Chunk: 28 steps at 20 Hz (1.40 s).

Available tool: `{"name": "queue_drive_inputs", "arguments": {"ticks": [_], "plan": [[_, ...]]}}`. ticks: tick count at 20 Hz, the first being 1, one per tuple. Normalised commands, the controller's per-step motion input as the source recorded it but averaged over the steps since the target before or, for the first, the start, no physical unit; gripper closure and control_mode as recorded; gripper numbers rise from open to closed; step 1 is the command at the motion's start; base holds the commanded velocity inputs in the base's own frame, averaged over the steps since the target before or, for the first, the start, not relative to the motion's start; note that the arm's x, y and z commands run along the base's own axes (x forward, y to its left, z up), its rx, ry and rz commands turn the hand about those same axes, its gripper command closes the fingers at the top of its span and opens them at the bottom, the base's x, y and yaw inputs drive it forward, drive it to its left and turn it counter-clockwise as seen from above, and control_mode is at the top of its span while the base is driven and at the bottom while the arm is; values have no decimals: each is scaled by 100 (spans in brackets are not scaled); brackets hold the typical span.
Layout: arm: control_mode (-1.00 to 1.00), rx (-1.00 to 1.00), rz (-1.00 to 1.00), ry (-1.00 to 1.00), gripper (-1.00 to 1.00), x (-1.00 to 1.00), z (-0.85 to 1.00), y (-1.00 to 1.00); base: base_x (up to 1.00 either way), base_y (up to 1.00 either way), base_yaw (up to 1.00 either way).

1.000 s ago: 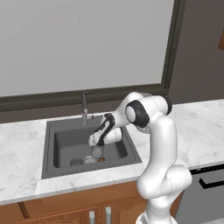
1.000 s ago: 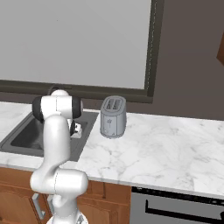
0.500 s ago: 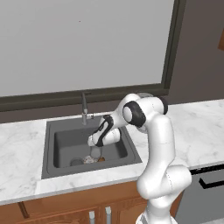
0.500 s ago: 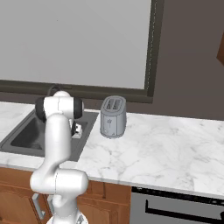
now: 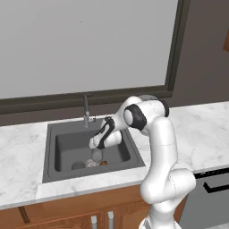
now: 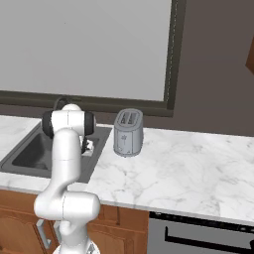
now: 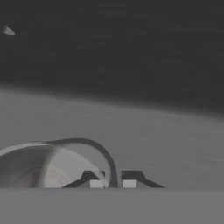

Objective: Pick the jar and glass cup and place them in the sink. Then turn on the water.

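Note:
My gripper [image 5: 95, 146] reaches down into the dark grey sink [image 5: 62, 141] and is shut on the rim of the glass cup [image 5: 96, 155], which hangs just above the basin floor. In the hand view the cup [image 7: 52, 159] is a translucent ring at the lower left, its thin wall pinched in my gripper [image 7: 113, 180]. The jar [image 5: 92, 163] lies on the basin floor right under the cup, brown bits beside it. No stream comes from the dark faucet [image 5: 86, 109]. From the right, my arm hides most of the basin [image 6: 30, 154].
A silver toaster [image 6: 128, 132] stands on the marble counter [image 6: 183, 173] right of the sink. The round drain [image 5: 78, 165] sits left of the jar. A window with a dark frame runs behind the faucet. The oven front shows at the lower right.
The arm's elbow has shifted slightly to the left. The gripper stays low in the basin with the cup's rim still between its fingers.

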Motion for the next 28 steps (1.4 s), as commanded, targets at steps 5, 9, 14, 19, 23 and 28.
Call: {"name": "queue_drive_inputs", "arguments": {"ticks": [5, 9, 14, 19, 23, 28], "plan": [[-100, 0, 0, 0, -100, 0, 0, 0, 0, 0, 0], [-100, 0, 0, 0, -100, 0, 0, 0, 0, 0, 0], [-100, 0, 0, 0, -100, 0, 2, 0, 0, 0, 0], [-100, 0, 0, -5, -100, 0, 18, 0, 0, 0, 0], [-100, 0, 0, -13, -100, -6, 34, 0, 0, 0, 0], [-100, 0, 0, -20, -100, -12, 34, 0, 0, 0, 0]]}}
